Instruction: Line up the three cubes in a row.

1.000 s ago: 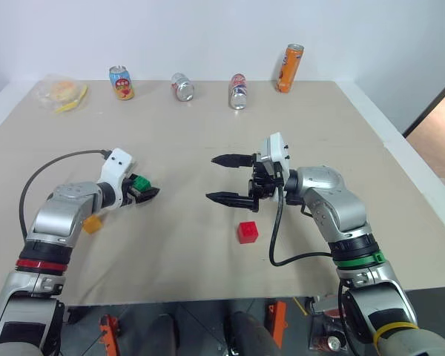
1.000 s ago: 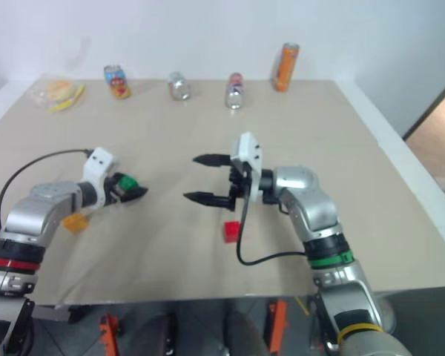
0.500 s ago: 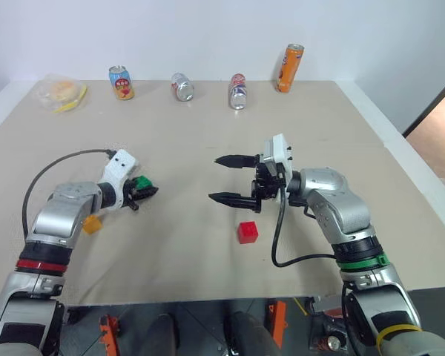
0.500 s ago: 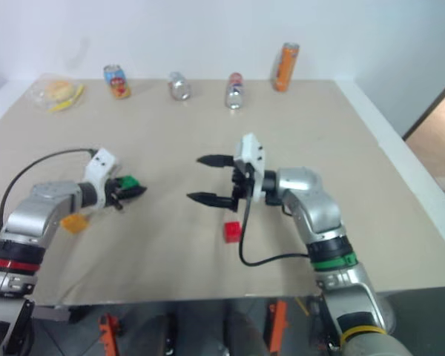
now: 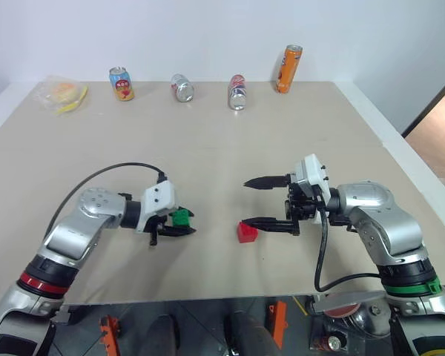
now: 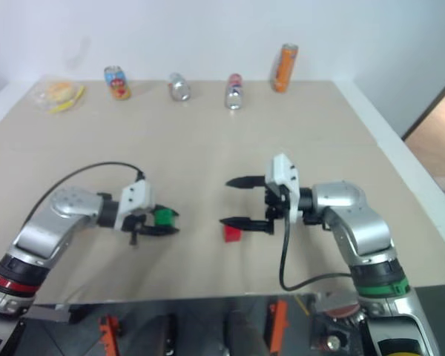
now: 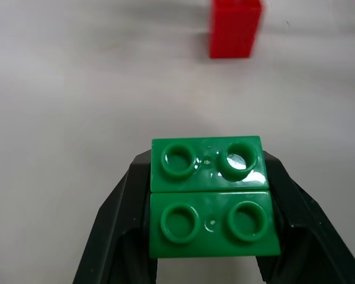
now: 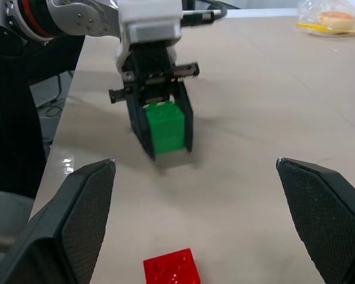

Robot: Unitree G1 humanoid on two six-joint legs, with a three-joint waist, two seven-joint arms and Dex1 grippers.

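Silver arms, blk fingers, cables.

It looks like a robotics lab or test room: a plain beige table (image 5: 208,141) against a bare white wall (image 5: 208,30), with four drink cans (image 5: 237,90) set in a row along its far edge as props.

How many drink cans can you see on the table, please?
4, all along the far edge of the table: blue can, silver can, red-and-silver can, tall orange can.
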